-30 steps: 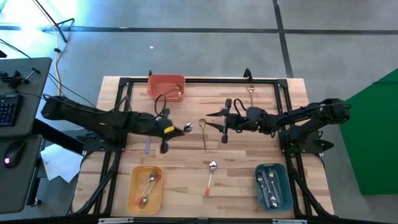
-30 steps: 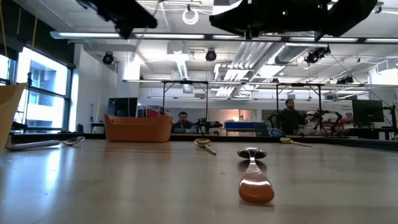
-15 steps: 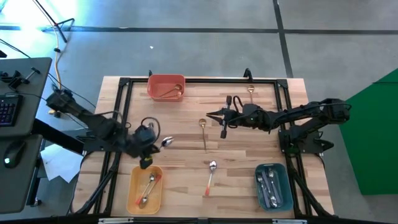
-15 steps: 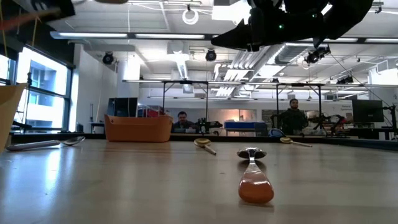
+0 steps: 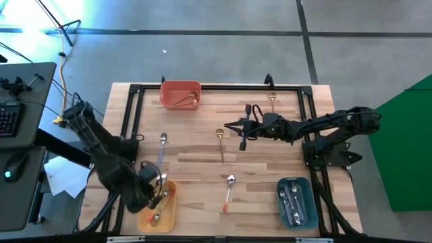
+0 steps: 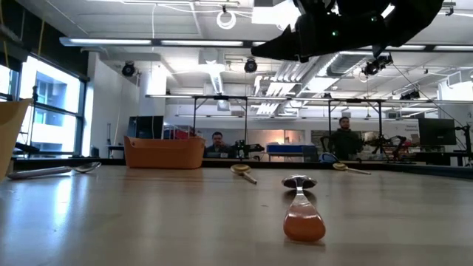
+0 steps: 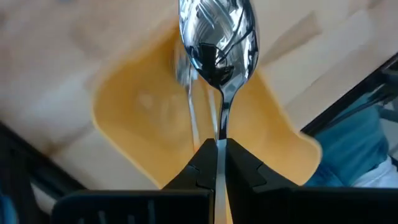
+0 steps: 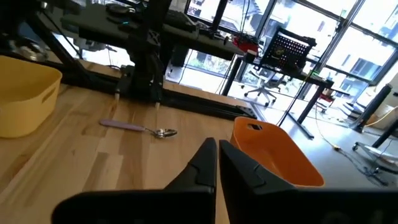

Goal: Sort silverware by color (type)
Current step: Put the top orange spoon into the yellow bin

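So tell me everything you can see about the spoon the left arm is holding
The spoon is shiny, mirror-like silver metal with an oval bowl and a thin neck. The left tool is shut on its neck, so the handle and its colour are hidden. It hangs above the yellow bin at the table's front left, touching only the tool's fingers. In the high view it is hard to make out beside the arm.

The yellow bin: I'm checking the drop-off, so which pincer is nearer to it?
Left. The left pincer hangs right over the yellow bin, shut on a spoon. The right pincer sits far across the table.
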